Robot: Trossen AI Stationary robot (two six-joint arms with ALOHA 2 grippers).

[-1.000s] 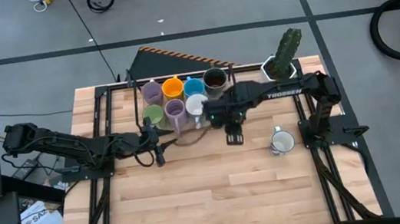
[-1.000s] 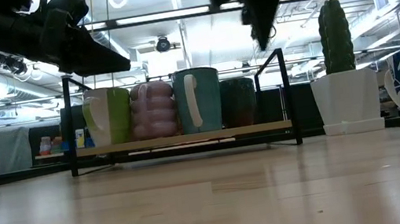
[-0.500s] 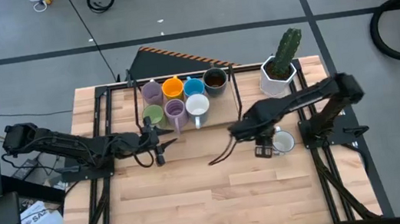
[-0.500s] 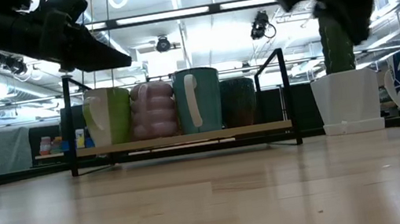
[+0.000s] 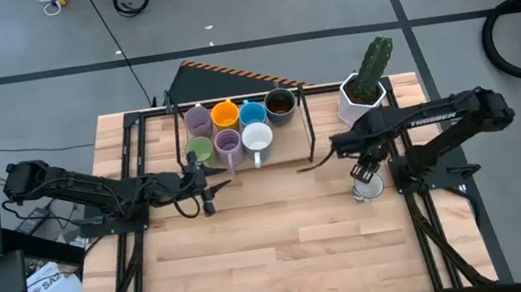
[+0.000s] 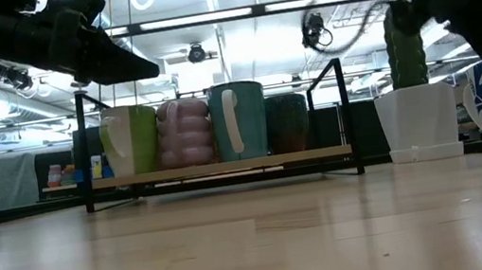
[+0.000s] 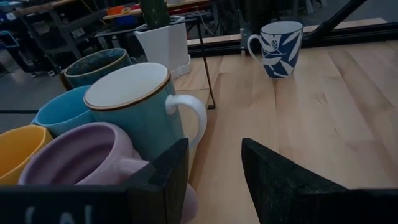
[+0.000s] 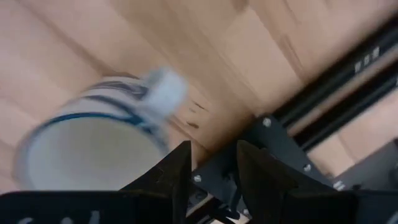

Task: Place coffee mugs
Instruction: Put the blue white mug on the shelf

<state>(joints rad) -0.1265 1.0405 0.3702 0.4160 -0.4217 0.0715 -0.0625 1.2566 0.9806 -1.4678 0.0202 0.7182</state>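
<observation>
- Right gripper hangs just above the white mug with blue leaf print on the table's right side, fingers apart and empty
- Left gripper waits released beside the rack, near the green mug
- Seven mugs crowd the rack: purple mug, white mug, orange mug, blue mug, brown mug
- Cactus pot stands at the far right corner

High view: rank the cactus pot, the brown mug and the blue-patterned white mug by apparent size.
1. Cactus pot, clearly largest.
2. Brown mug and blue-patterned white mug look about alike; the right gripper overlaps the latter, so I won't rank them.
</observation>
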